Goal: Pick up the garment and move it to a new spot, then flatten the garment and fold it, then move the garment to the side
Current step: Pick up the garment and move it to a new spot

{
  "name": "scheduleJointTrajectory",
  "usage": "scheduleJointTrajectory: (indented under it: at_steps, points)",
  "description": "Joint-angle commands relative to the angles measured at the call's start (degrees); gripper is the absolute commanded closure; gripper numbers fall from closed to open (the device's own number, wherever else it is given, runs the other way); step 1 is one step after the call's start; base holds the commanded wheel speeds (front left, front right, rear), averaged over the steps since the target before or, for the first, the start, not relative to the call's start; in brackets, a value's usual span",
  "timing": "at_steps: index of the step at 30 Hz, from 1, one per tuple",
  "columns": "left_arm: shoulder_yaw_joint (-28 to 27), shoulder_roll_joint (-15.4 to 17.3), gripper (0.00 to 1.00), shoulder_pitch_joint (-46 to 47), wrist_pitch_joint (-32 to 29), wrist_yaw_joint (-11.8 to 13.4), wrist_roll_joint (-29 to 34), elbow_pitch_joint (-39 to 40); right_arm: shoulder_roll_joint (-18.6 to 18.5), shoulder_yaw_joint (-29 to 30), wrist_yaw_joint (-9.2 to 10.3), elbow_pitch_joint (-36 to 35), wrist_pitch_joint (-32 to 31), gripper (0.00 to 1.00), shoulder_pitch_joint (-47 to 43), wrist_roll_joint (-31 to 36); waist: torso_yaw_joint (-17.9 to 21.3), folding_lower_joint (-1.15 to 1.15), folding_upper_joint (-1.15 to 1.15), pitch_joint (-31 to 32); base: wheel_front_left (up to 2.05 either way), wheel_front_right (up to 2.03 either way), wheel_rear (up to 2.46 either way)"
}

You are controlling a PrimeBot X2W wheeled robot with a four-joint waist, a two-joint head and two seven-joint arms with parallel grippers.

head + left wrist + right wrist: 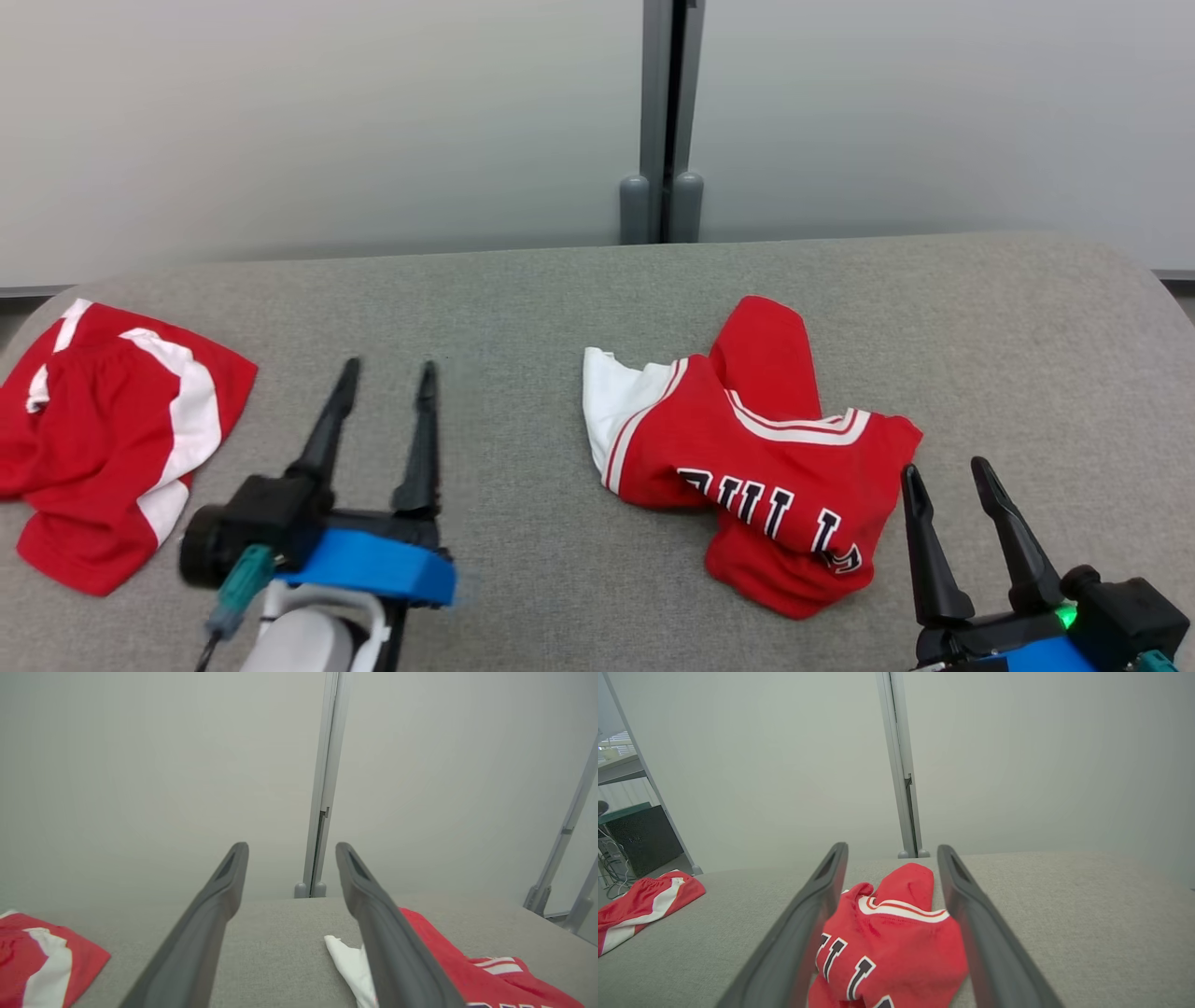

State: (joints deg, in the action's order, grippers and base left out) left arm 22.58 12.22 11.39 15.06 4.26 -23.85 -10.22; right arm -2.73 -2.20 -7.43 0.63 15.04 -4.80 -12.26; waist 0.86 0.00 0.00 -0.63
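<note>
Head view, L to R: red-and-white shorts (103, 448) crumpled at far-left edge of grey counter (523, 308). L gripper (388, 367) over bare counter, fingers spread, nothing btwn them. Red jersey (691, 439) lies bunched right of centre, white inner side showing at its left end, lettering up. R gripper (945, 469) just beside jersey's right edge, fingers parted, empty.

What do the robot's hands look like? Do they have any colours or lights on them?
The left gripper and right gripper each have two long, dark, pointy fingers on a black block with a bright blue band. The left has a teal plug and a pale forearm; the right has a small green light.
</note>
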Motion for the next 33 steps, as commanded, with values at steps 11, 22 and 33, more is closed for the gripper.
scheduleJointTrajectory:
  at_steps: [11, 22, 33]
  points:
    - [-10.9, 0.6, 0.00, -12.2, 0.2, -1.6, 5.5, 6.2, -0.3, 1.7, -0.11, 0.4, 0.1, 0.00, -1.9, 0.6, -2.2, 0.00, 0.00, 1.3, 0.00, 0.00, 0.00]
    - [-13.1, -0.9, 0.00, -16.9, 0.2, -3.8, 9.7, 4.2, -0.3, 3.4, -0.11, 1.8, -1.1, 0.00, -4.0, 0.7, -3.2, 0.00, 0.00, 2.1, 0.00, 0.00, 0.00]
    - [-15.7, -2.9, 0.00, -17.1, 0.2, -5.5, 11.9, 4.0, -0.3, 3.8, -0.11, 2.1, -2.3, 0.00, -4.6, 1.3, -3.3, 0.00, 0.00, 2.5, 0.00, 0.00, 0.00]
